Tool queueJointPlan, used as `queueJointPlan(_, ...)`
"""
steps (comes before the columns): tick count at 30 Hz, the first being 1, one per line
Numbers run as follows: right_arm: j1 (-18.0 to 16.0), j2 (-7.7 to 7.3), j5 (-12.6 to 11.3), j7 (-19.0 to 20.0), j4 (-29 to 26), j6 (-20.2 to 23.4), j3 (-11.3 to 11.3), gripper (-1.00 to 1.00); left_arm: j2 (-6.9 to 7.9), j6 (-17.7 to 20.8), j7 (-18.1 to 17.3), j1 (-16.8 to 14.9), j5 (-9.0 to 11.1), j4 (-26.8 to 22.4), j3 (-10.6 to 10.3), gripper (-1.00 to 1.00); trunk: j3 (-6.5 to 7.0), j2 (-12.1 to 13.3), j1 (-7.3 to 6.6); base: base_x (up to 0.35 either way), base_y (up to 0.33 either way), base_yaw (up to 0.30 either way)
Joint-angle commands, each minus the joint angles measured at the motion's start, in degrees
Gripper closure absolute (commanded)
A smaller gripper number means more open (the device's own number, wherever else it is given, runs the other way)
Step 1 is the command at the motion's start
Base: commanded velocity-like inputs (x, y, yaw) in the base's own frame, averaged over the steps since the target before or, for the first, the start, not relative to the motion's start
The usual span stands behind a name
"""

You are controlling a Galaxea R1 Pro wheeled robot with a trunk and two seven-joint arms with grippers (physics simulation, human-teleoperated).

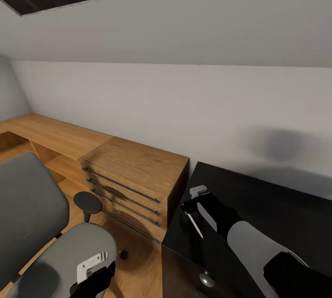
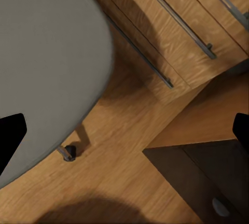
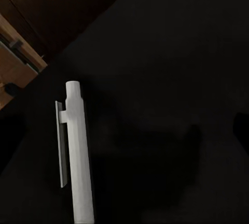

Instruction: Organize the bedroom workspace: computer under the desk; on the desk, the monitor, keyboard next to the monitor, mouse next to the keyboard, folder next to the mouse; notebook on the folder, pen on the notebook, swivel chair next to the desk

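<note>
- Nearest the right wrist camera, a white pen [image 3: 78, 151] with a grey clip runs lengthwise away from the lens over the black worktop [image 3: 171, 63].
- From the head view the right pincer [image 1: 196, 213] hangs over the near-left corner of the worktop [image 1: 272, 196] with the pen [image 1: 194, 224] lying ungripped on the worktop between its wide-open fingers.
- Left pincer [image 1: 94, 279] sits low over the front edge of the swivel chair [image 1: 41, 224], above its grey seat; in the left wrist view its two dark fingertips [image 2: 10, 136] appear at opposite edges of the picture, spread wide with nothing between them.
- Grey seat of the swivel chair [image 2: 46, 58] lies under that pincer, with a caster [image 2: 67, 152] on the wooden floor [image 2: 104, 182] beside it; a black round armrest pad [image 1: 87, 202] stands between the seat and the drawers.
- Beyond the chair, an oak drawer unit [image 1: 133, 178] with long metal handles stands a narrow gap away from the left end of the worktop, and low oak shelving [image 1: 46, 137] continues from it along the white wall [image 1: 184, 100].
- A shadow falls on the wall above the worktop's far side.
</note>
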Motion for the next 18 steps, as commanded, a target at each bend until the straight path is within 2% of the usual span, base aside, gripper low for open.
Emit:
queueJointPlan(1,-0.1,-0.01,-0.4,-0.2,-0.2,0.2,0.3,-1.0,-0.03,0.1,0.5,0.0,0.6,-0.1,-0.1,-1.0,-0.05,0.0,0.0,0.0,0.0,0.0)
queueJointPlan(7,-0.1,-0.77,-1.0,-0.2,-1.0,0.9,0.1,-1.0,-1.07,0.1,0.6,0.0,0.5,-0.1,-0.1,-1.0,-0.05,0.0,0.0,0.0,0.0,0.0)
queueJointPlan(18,-0.1,-1.03,-1.1,-0.2,-1.0,1.1,0.1,-1.0,-1.28,0.1,0.6,0.0,0.5,-0.1,-0.1,-1.0,-0.05,0.0,0.0,0.0,0.0,0.0)
